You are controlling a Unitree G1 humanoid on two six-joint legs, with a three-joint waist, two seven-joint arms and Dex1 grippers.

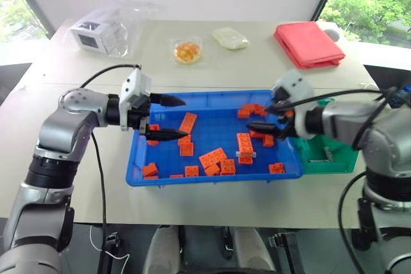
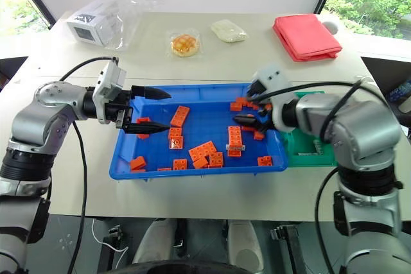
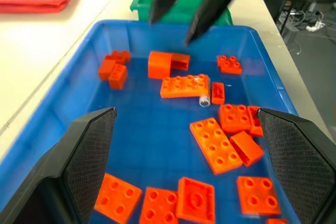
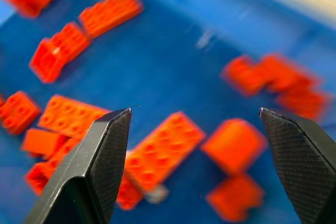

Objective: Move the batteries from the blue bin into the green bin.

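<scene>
My right gripper [image 1: 262, 115] hangs open over the blue bin [image 1: 212, 178], above a battery [image 1: 245, 154] beside orange bricks [image 1: 244, 144]. My left gripper [image 1: 169, 117] hovers open too.

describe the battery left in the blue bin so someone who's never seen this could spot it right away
Start at the blue bin in the middle of the table, full of orange bricks. Go to its right half, to the long brick lying below the right gripper. The battery lies across that brick's near end: a slim silver-grey cylinder, the one thing in the bin that isn't orange.
</scene>
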